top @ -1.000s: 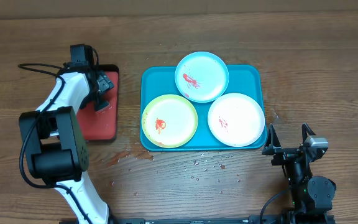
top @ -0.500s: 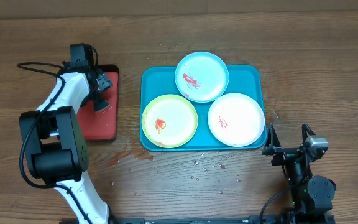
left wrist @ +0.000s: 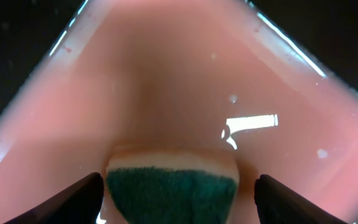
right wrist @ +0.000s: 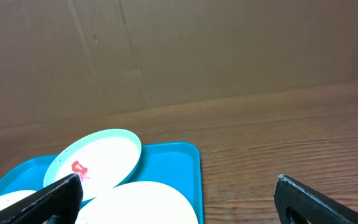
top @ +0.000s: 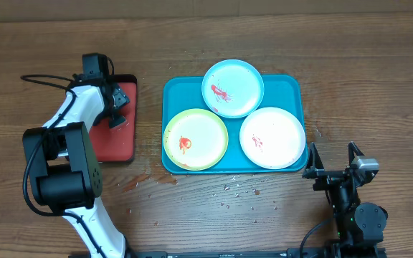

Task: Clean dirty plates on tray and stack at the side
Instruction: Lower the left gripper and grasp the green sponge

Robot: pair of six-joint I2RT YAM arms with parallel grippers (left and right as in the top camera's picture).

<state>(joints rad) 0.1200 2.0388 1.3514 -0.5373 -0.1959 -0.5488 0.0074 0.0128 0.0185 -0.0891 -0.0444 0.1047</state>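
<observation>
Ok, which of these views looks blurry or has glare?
Left wrist view: the red tray is soft and washed pink, with a white glare streak right of centre. Overhead view: crisp, evenly lit. Right wrist view: clear, its own fingers dark.

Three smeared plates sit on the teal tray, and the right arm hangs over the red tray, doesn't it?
No, it's the left arm over the red tray, as the overhead view shows. The three plates do sit on the teal tray.

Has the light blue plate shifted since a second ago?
No. The light blue plate still overhangs the teal tray's far rim at the same spot.
</observation>
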